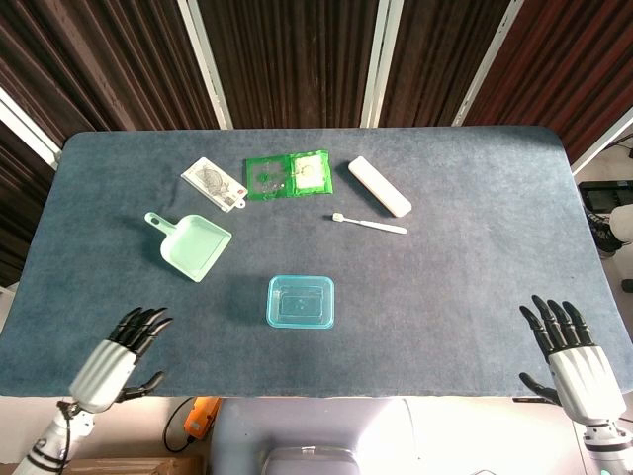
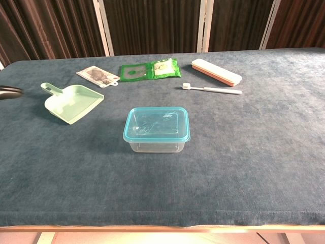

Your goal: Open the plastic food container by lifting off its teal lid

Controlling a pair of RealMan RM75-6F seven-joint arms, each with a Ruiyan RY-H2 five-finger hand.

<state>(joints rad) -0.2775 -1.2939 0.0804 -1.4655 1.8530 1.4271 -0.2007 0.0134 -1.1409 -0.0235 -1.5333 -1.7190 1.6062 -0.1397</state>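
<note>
While the plastic food container point(image 1: 301, 302) sat near the middle of the table point(image 1: 465, 267), a little toward the robot's side, its teal lid point(image 2: 156, 123) was seen to be fully seated, so the task was judged not yet begun. The left hand point(image 1: 117, 358) was held at the near edge of the table with its fingers spread and nothing grasped; the right hand point(image 1: 574, 358) was held likewise at the near edge on the other side, fingers extended and apart, also empty. Only a dark sliver at the left border of the chest view could be taken for a fingertip of the left hand; it was too small to be told for certain.

The container was found to lie forward and inward of both hands, between them. The left hand was judged to be somewhat the nearer, the right being well apart from the container. The long axis of the lid was seen to run across the table, from left to right, so that its short ends faced the two hands. A reach inward and forward was therefore judged to be called for, with one hand steadying the clear base while the other lifted the lid by an edge.
</note>
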